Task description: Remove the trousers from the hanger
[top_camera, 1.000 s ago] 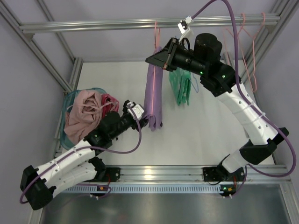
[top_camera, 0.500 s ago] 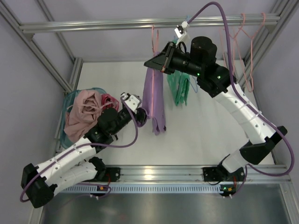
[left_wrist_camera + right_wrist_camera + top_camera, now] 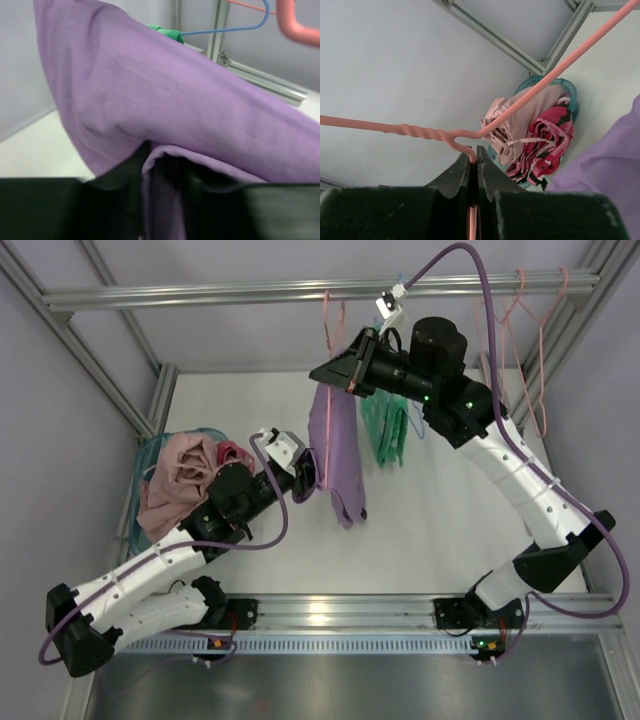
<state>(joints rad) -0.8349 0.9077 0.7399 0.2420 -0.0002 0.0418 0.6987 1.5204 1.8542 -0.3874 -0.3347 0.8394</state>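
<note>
Trousers (image 3: 338, 455), lilac, draped over salmon wire hanger (image 3: 327, 320), hung from top rail (image 3: 200, 292) above mid-table, lower end angled toward 5 o'clock. Left gripper (image 3: 305, 472) pinching cloth fold at trousers' 9 o'clock edge. Right gripper (image 3: 338, 372) clamped tight on hanger wire beside twisted neck. Green garment (image 3: 388, 430) just at 3 o'clock; pink-red clothes heap (image 3: 185, 475) at 9 o'clock.

The trousers (image 3: 337, 450) are plain lilac soft cloth, draped over the hanger and hanging down in a long fold. Their upper part is gathered narrow at the wire, and their lower part is spread wider, ending in a crumpled point. The hanger (image 3: 420, 132) is thin salmon-pink wire with a twisted neck, hook uppermost.
</note>
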